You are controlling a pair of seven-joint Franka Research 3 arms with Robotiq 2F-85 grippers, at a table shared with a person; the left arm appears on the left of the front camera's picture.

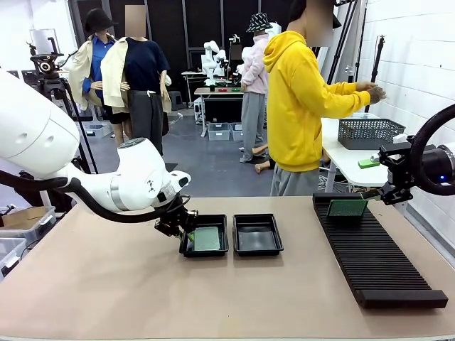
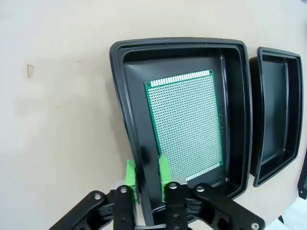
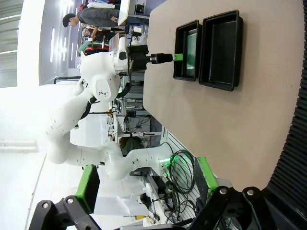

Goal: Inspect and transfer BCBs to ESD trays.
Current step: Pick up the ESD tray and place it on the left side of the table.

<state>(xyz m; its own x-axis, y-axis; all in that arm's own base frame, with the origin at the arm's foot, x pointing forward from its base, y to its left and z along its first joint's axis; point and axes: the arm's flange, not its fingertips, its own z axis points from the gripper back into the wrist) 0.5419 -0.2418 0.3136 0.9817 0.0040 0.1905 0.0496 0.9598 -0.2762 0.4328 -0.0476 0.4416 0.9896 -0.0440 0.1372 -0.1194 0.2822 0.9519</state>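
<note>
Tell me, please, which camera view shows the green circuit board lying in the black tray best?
The left wrist view: the board lies close and near face-on in the tray, its hole grid clear. The front view shows it small and oblique; the right wrist view, a distant green sliver.

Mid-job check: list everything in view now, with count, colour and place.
ESD trays: two, black, side by side mid-table.
BCBs: two, green; one flat in the left tray, one standing at the rack's far end.
Rack: one, black, ribbed, table's right side.
Mesh basket: one, grey, on the white side table.
Person: one, yellow hoodie, far side.
Left tool: pads close on the left tray's left wall.
Right tool: open, near the rack's far end.
</note>
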